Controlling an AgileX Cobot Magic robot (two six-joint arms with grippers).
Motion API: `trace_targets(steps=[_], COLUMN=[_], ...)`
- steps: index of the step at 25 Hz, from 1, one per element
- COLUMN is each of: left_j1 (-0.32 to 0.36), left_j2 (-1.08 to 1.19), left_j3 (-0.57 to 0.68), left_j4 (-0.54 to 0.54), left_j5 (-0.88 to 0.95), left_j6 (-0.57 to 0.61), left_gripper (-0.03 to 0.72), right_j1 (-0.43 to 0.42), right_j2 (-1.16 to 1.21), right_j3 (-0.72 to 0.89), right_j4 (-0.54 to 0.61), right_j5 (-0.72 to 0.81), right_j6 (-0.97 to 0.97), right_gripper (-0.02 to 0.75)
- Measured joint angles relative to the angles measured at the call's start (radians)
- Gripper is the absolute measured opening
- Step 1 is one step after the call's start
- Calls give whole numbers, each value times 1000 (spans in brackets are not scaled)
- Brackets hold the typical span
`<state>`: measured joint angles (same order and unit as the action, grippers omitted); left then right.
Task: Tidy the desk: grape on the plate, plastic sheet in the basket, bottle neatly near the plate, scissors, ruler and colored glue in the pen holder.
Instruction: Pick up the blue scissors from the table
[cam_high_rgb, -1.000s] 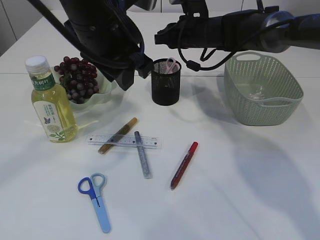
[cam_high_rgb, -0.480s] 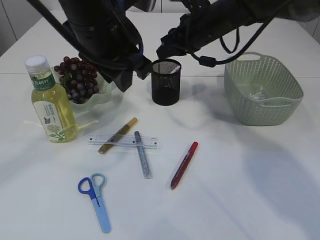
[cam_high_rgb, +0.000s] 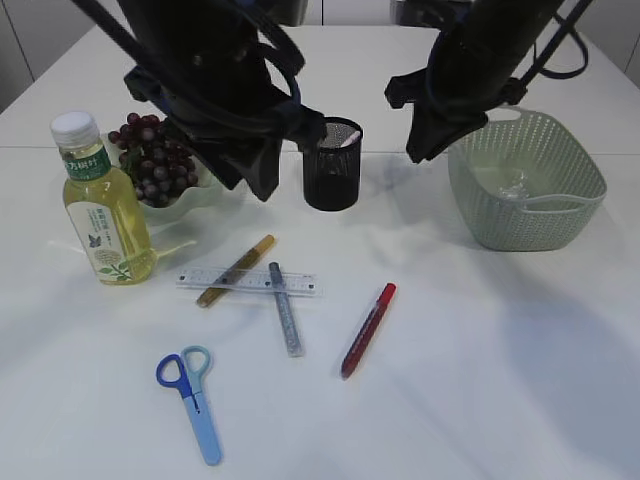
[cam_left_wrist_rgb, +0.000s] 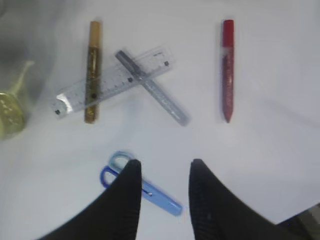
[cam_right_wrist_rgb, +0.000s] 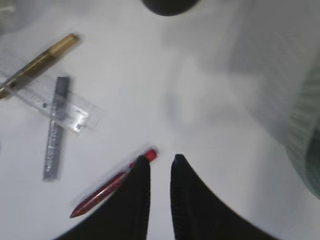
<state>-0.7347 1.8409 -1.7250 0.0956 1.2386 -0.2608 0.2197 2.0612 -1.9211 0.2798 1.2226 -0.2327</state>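
Left gripper (cam_left_wrist_rgb: 162, 172) parted, empty, above scissors (cam_left_wrist_rgb: 142, 189), right gripper (cam_right_wrist_rgb: 159, 165) nearly closed, empty

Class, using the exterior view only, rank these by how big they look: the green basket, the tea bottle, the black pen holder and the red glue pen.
1. Green basket
2. Tea bottle
3. Black pen holder
4. Red glue pen

The pen lies nearer the camera yet is clearly slimmest.

The outside camera looks down at a slant over the white table (cam_high_rgb: 500, 380); both wrist cameras look down from above it; all three see the red glue stick (cam_high_rgb: 368, 330), ruler (cam_left_wrist_rgb: 110, 82) and grey glue stick (cam_right_wrist_rgb: 55, 127).
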Motion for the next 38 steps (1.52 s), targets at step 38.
trace_targets(steps=[38], left_j1=[-151], left_j2=[-396], left_j3=[755], left_j4=[-74], left_j5=[-336], left_j6=[-948], left_gripper=[241], right_j1=[-2], right_j2=[-397], right_j3=[398], right_j4=[-48], right_j5=[16], right_j6=[177], right_gripper=[253])
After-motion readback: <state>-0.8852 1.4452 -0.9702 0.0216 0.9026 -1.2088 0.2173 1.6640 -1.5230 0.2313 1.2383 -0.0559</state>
